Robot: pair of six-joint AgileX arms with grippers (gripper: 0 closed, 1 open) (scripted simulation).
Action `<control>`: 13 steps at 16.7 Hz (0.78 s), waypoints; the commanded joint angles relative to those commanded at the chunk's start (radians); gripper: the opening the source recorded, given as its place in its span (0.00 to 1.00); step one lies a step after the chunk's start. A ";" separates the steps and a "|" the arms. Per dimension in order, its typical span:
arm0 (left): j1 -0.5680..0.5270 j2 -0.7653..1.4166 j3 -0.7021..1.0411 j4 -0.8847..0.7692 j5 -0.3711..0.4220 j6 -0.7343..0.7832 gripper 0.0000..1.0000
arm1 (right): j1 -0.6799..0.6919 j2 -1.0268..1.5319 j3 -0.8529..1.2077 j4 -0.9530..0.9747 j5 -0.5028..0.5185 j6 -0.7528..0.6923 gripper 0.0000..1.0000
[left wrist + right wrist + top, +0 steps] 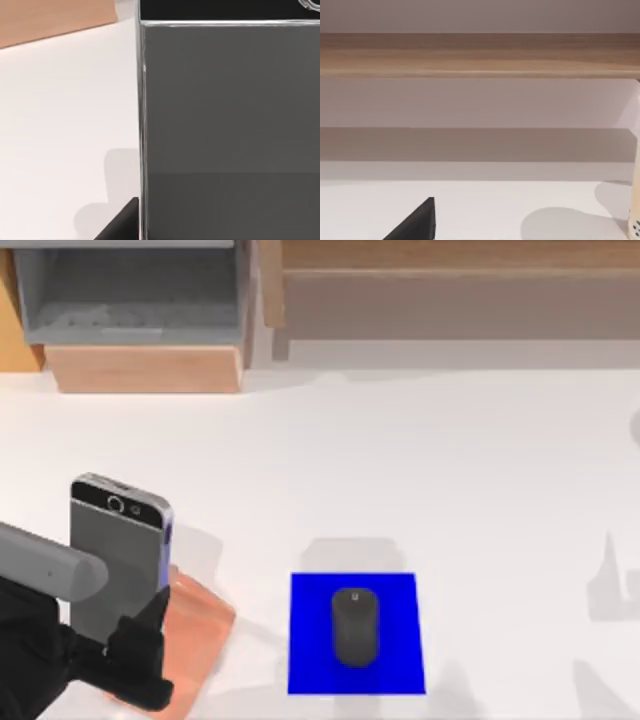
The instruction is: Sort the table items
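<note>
Smartphone (118, 550) upright on pink stand (195, 635), left hand (135, 645) pinching it — mouse (354, 627) on blue mat (310, 640), cup edge (635, 200) by right wrist.

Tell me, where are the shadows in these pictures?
Top view: a soft grey shadow borders the blue mat under the mouse. Left wrist view: a pale shadow lies on the table beside the smartphone. Right wrist view: a rounded shadow falls by the cup-like object.
</note>
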 joint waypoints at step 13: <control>0.000 0.002 0.000 0.002 0.000 -0.001 0.60 | 0.000 0.000 0.000 0.000 0.000 0.000 1.00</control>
